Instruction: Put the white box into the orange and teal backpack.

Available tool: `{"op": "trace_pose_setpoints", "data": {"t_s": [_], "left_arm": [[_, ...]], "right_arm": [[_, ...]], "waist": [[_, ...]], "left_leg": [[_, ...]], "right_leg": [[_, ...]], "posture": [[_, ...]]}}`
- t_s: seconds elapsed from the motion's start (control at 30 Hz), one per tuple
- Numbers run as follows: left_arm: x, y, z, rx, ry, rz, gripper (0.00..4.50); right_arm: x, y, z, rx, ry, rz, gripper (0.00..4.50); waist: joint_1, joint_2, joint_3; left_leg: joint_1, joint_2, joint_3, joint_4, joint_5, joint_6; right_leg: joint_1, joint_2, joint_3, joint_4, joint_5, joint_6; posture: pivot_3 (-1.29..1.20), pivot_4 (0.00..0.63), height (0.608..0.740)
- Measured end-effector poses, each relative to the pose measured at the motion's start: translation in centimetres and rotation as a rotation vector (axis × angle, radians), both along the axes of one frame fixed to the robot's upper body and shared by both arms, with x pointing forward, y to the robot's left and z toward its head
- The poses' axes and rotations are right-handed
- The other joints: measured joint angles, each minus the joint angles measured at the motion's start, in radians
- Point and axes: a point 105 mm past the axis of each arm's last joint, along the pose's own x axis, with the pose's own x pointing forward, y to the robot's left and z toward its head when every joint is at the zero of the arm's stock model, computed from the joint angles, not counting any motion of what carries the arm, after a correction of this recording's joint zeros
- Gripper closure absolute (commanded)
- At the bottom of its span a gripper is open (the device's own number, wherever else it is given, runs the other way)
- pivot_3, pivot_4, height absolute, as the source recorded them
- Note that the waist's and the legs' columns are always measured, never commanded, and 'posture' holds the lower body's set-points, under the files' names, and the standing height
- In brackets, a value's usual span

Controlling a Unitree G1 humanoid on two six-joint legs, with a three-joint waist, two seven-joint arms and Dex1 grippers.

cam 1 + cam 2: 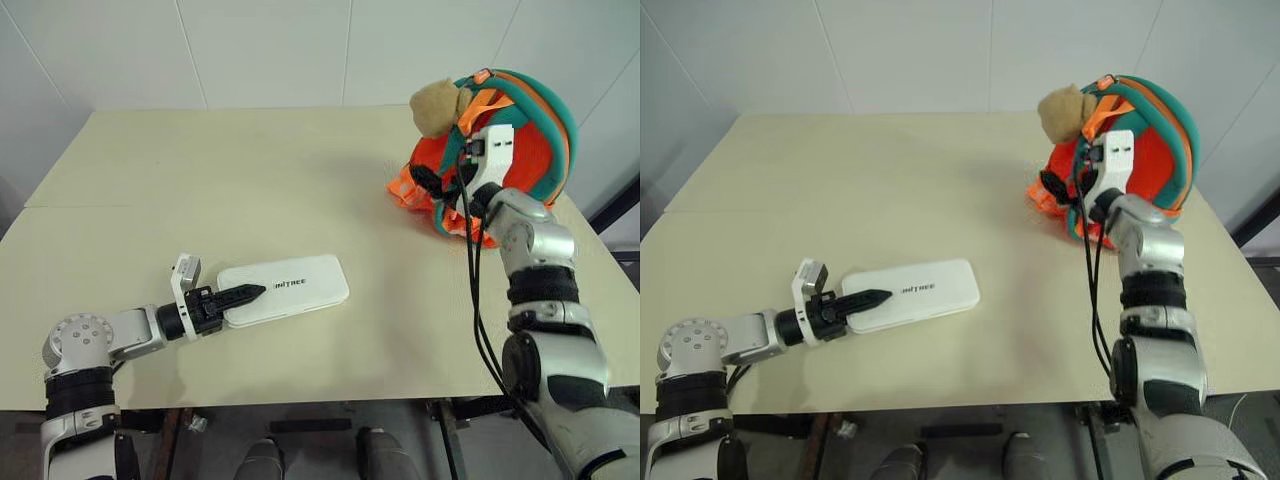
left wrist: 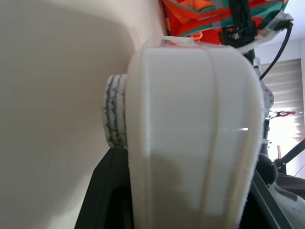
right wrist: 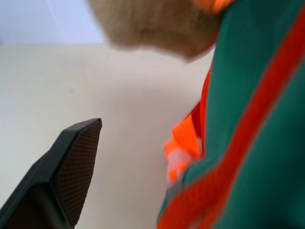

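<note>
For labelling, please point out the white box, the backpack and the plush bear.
white box (image 1: 290, 287), left eye view, middle of its top.
backpack (image 1: 545, 135), left eye view, teal strap.
plush bear (image 1: 436, 105), left eye view, its body.

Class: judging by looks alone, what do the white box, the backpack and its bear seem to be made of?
White box: probably hard plastic, smooth with a slight sheen, rounded moulded corners.
Backpack: woven fabric, matte orange and teal, with soft folds.
Bear: plush, fuzzy tan surface.
</note>
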Motion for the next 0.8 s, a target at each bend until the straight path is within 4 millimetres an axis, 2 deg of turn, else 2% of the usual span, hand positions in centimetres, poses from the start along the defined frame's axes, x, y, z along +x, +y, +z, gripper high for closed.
{"op": "trace_pose_setpoints", "data": {"t_s": [0.1,0.23,0.33,0.4,0.53,0.63,0.77,0.8], "left_arm": [[-0.1,0.3,-0.1,-0.008,-0.012,0.024,3.16],[-0.3,0.6,-0.1,-0.004,-0.033,0.050,3.16],[-0.3,1.3,0.3,0.001,-0.072,0.096,3.16],[-0.3,2.1,0.8,0.003,-0.101,0.133,3.16],[-0.6,3.1,1.1,0.030,-0.125,0.169,3.16],[-1.1,4.8,1.2,0.067,-0.125,0.215,3.16],[-1.8,6.7,1.8,0.098,-0.142,0.269,3.16],[-2.0,6.9,1.8,0.101,-0.145,0.271,3.16]], "right_arm": [[0.7,-0.2,-1.3,-0.054,-0.009,-0.035,1.25],[0.7,0.6,-2.9,-0.065,-0.026,0.016,2.73],[0.2,2.2,-2.5,-0.063,-0.075,0.127,3.78],[-0.6,4.1,-1.4,-0.045,-0.136,0.264,4.28],[-2.7,6.7,1.3,-0.033,-0.247,0.487,4.38],[-5.7,8.6,1.7,-0.022,-0.224,0.717,4.38],[-12.9,11.3,1.1,-0.012,-0.046,1.144,4.38],[-14.2,11.6,1.2,-0.021,-0.027,1.205,4.38]], "waist": [[-0.004,0.000,0.000],[-0.016,0.000,0.000],[-0.028,0.000,0.000],[-0.039,0.000,0.000],[-0.046,0.000,0.000],[-0.047,0.000,0.000],[-0.043,0.001,0.000],[-0.043,0.001,0.000]], "left_leg": [[0.000,0.000,0.000,-0.002,0.000,-0.001],[-0.001,0.000,0.000,-0.003,0.002,-0.004],[0.000,0.001,0.001,-0.003,0.002,-0.004],[0.000,0.001,0.001,-0.004,0.003,-0.005],[0.000,0.001,0.001,-0.004,0.003,-0.005],[0.000,0.002,0.000,-0.005,0.002,-0.004],[0.000,0.002,0.000,-0.008,0.000,-0.002],[0.000,0.002,0.000,-0.008,0.000,-0.002]], "right_leg": [[0.000,0.000,0.000,-0.002,0.000,0.000],[0.000,0.000,0.000,-0.003,0.000,0.001],[-0.001,0.000,0.000,-0.003,0.000,0.001],[-0.001,0.001,0.000,-0.002,0.000,0.001],[-0.001,0.001,0.000,0.001,0.000,0.001],[-0.003,0.001,0.000,0.005,-0.002,0.001],[-0.005,0.001,0.000,0.006,-0.004,0.000],[-0.005,0.000,0.000,0.006,-0.004,0.000]], "posture": [[0.00,0.150,0.740],[0.00,0.150,0.740],[0.00,0.150,0.740],[0.00,0.150,0.740],[0.00,0.150,0.740],[0.00,0.150,0.740],[0.00,0.150,0.740],[0.00,0.150,0.740]]}}
